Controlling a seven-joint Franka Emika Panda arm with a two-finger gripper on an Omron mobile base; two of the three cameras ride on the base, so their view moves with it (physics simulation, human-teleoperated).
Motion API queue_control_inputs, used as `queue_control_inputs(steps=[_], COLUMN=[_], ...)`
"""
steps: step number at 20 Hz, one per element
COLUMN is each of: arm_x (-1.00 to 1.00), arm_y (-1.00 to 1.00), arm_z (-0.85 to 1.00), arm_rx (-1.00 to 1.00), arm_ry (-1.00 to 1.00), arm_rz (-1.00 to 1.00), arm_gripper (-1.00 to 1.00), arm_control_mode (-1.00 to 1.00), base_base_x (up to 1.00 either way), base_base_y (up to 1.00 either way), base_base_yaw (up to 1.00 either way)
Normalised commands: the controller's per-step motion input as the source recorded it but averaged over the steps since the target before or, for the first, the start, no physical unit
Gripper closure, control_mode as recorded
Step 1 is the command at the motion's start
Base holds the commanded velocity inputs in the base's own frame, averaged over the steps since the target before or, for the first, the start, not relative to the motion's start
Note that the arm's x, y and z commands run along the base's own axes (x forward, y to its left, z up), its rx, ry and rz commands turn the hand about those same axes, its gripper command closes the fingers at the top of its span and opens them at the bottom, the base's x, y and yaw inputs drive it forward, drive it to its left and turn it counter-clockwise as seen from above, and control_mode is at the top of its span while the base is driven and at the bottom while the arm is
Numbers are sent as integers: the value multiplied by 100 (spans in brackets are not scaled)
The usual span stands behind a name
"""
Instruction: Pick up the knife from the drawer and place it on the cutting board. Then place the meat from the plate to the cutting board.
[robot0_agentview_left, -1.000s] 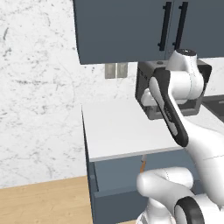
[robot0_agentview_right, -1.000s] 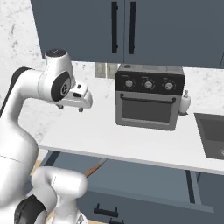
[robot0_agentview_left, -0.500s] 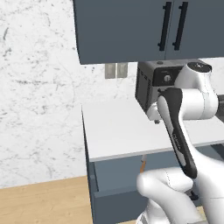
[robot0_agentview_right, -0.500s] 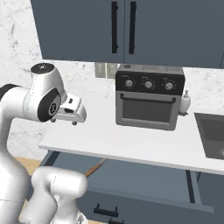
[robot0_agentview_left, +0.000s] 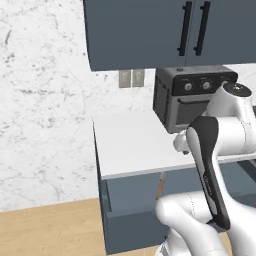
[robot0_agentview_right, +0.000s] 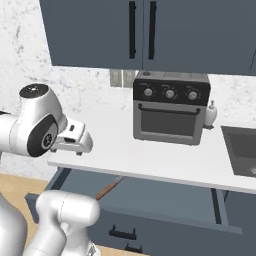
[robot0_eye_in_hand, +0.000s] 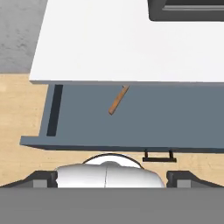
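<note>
The drawer (robot0_eye_in_hand: 131, 118) stands pulled out under the white counter (robot0_eye_in_hand: 109, 43). In it lies the knife (robot0_eye_in_hand: 117, 100): its tan wooden handle shows, while the blade is hidden under the counter edge. The handle also shows as knife (robot0_agentview_right: 110, 187) and knife (robot0_agentview_left: 160, 186) in the base views. My gripper (robot0_eye_in_hand: 112, 178) hangs above the drawer's front, looking down into it, jaws wide open and holding nothing. From the right base camera the gripper (robot0_agentview_right: 76, 149) is over the counter's front left corner. The cutting board, the meat and the plate are out of view.
A black toaster oven (robot0_agentview_right: 170, 112) stands at the back of the counter, with a small white bottle (robot0_agentview_right: 212, 114) beside it. A sink (robot0_agentview_right: 242, 150) lies to the right. Dark wall cabinets (robot0_agentview_right: 145, 30) hang above. The drawer's black bar handle (robot0_eye_in_hand: 157, 155) faces the wooden floor (robot0_eye_in_hand: 26, 109).
The arm has swung down and forward, bringing the hand from chest height over the counter to just above its front edge. The jaws stayed open.
</note>
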Motion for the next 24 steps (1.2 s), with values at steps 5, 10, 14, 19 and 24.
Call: queue_control_inputs(steps=[5,10,14,19,24], arm_x=[0,0,0,6,95], arm_y=[0,0,0,-1,-5], arm_z=[0,0,0,0,-28], arm_rx=[0,0,0,0,0], arm_ry=[0,0,0,0,3], arm_rz=[0,0,0,0,0], arm_gripper=[-100,-100,-100,-100,-100], arm_control_mode=[100,100,100,-100,-100], base_base_x=[-40,-73,-71,-34,0], base_base_y=[-27,-8,-5,-6,0], base_base_yaw=[0,0,0,0,0])
